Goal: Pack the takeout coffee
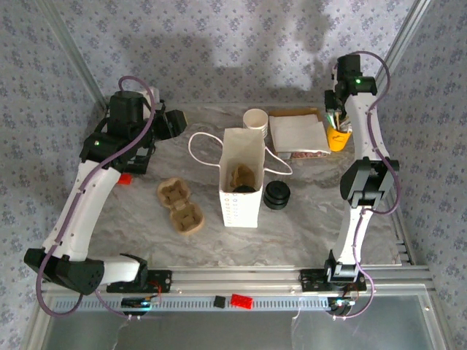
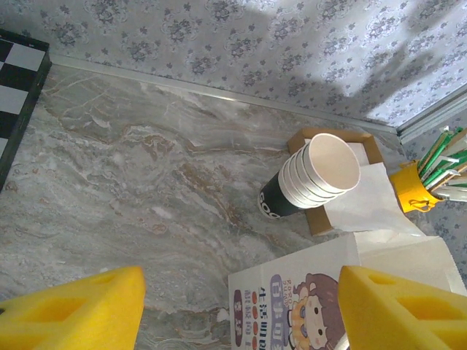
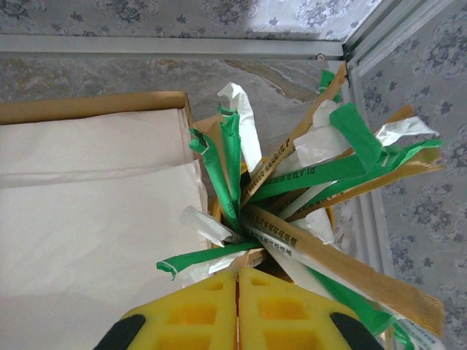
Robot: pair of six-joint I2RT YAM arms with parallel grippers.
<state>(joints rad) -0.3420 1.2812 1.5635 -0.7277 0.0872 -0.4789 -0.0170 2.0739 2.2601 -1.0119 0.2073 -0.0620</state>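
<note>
Takeout coffee [image 1: 244, 190] sits inside white paper bag [image 1: 239, 208], black lid up — cup step looks done. Right gripper [image 3: 237, 290] pinched closed among wrapped straws [image 3: 306, 182]; whether one is caught, cannot tell. Left gripper [image 2: 237, 313] wide, empty, near bag. Next, likely — lift straw clear, carry to bag.

We count one each: takeout coffee [image 1: 244, 189], paper bag [image 1: 241, 210], cup stack [image 1: 255, 119], lid stack [image 1: 276, 195], napkin pile [image 1: 295, 131], yellow straw holder [image 1: 337, 138], and pulp carrier [image 1: 186, 217] at left centre.
</note>
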